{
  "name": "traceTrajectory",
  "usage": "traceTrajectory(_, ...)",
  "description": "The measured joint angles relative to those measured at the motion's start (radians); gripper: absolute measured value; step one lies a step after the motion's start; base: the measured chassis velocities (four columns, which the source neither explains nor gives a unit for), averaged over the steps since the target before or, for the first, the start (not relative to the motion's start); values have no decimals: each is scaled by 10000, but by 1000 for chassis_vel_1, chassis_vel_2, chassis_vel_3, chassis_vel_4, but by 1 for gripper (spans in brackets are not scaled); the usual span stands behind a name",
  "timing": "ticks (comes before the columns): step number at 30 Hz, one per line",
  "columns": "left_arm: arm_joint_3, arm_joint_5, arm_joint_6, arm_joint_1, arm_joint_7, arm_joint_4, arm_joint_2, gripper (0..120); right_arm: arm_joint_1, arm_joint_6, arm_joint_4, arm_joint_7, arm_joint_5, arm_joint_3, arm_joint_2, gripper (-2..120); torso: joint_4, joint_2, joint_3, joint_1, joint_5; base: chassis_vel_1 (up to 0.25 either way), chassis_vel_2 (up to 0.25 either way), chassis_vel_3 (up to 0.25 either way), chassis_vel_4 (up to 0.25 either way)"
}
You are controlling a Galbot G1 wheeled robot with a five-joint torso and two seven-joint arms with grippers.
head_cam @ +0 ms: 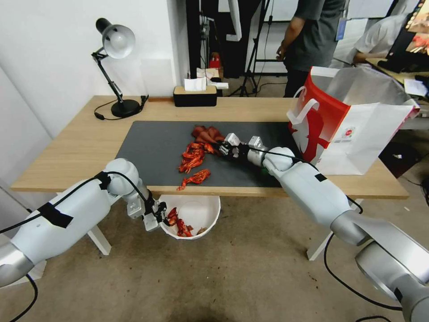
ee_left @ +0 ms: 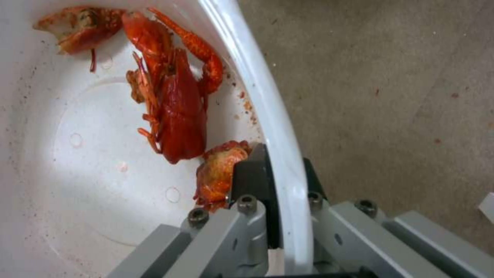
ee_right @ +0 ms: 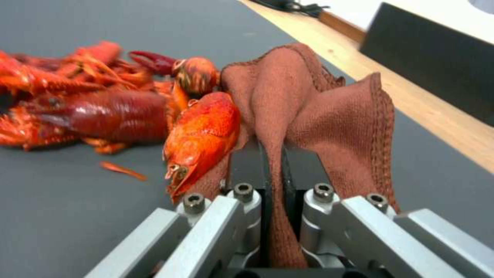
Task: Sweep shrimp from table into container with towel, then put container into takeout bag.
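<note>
Two grippers are at work. On our left, the left gripper hangs below the near edge of the light wooden table, its jaws clamped on the rim of the round white deep container, one finger inside the wall and one outside. We hold that container just under the table edge, over open floor, with a few bright red-orange shrimp already lying in it. Moving right, more shrimp are heaped on the dark grey rectangular mat, some at its near border by the table edge. Our right gripper is just above the mat, jaws pinched on the rust-red soft towel, which touches the heap. Farther right, the red and white paper takeout bag stands open at the table's right end.
</note>
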Motion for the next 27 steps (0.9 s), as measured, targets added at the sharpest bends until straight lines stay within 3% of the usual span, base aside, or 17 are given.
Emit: traceTrajectory(27,113,-3,-34,-115,-5,76,-90,0,-532,36,971,-1242,751,-107,-526,2,0,0,0,1,0,0,0,0,0)
